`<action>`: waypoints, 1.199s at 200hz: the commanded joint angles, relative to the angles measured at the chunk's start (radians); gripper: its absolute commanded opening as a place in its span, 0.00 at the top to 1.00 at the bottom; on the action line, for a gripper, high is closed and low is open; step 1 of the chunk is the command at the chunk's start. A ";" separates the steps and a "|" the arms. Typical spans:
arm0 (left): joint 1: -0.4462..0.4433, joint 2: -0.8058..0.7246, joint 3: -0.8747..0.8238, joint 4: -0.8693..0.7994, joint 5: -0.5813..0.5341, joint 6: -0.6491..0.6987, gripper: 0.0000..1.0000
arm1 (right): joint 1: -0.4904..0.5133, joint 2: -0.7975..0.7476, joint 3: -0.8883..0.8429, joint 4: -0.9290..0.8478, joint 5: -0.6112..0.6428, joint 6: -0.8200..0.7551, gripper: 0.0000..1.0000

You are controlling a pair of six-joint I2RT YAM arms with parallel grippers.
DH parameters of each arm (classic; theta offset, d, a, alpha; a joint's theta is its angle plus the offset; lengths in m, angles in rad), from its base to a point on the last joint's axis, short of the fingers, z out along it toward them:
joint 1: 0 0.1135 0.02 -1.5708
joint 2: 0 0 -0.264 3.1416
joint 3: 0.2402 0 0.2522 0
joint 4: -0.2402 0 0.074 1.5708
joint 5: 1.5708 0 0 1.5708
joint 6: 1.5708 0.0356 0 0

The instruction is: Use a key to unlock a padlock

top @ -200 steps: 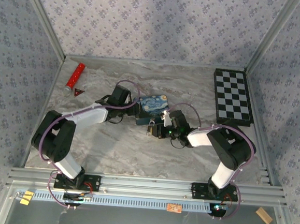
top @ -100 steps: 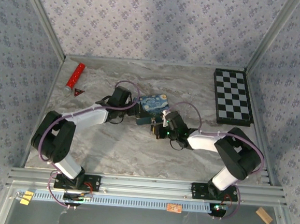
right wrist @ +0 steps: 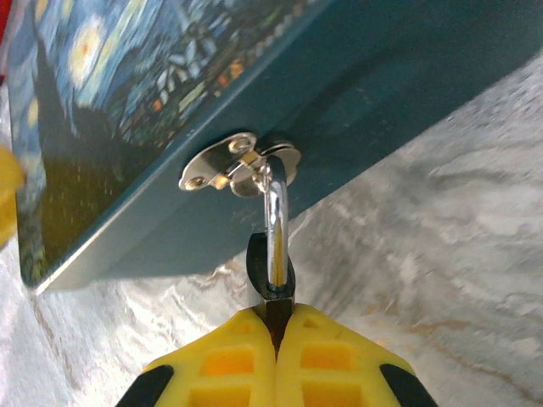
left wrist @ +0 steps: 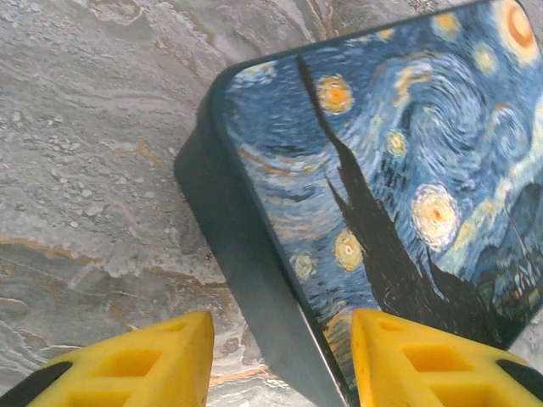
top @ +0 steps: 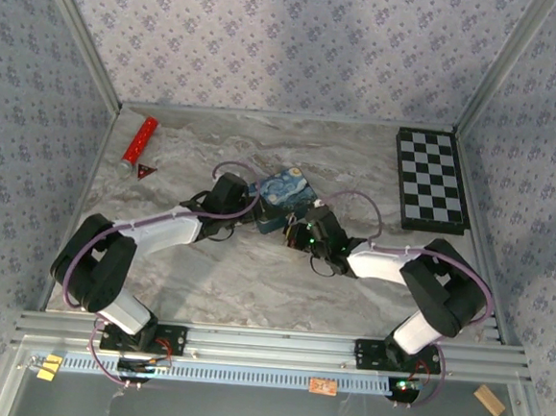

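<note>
The padlock (right wrist: 271,264) is a small black body with a silvery shackle hooked through the metal hasp (right wrist: 231,166) on the side of the blue painted tin (right wrist: 153,93). My right gripper (right wrist: 276,326) is shut on the padlock's black body from below. In the top view the tin (top: 281,194) sits mid-table, with the right gripper (top: 301,231) at its near right side. My left gripper (left wrist: 282,356) stands open astride the tin's (left wrist: 399,170) left edge, one yellow finger (left wrist: 161,356) over the table and the other over the lid. The key is out of view.
A red cylinder (top: 139,142) and a small dark-red triangle (top: 146,169) lie at the back left. At the right edge of the marble table (top: 253,283) a checkerboard (top: 431,180) lies flat. Patterned walls close in three sides.
The right gripper has closed onto the padlock. The tin has turned, and both arms have moved a little.
</note>
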 commanded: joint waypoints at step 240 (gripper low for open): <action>-0.037 -0.055 -0.063 -0.021 -0.017 -0.006 0.53 | -0.144 0.049 0.013 0.048 -0.161 -0.051 1.00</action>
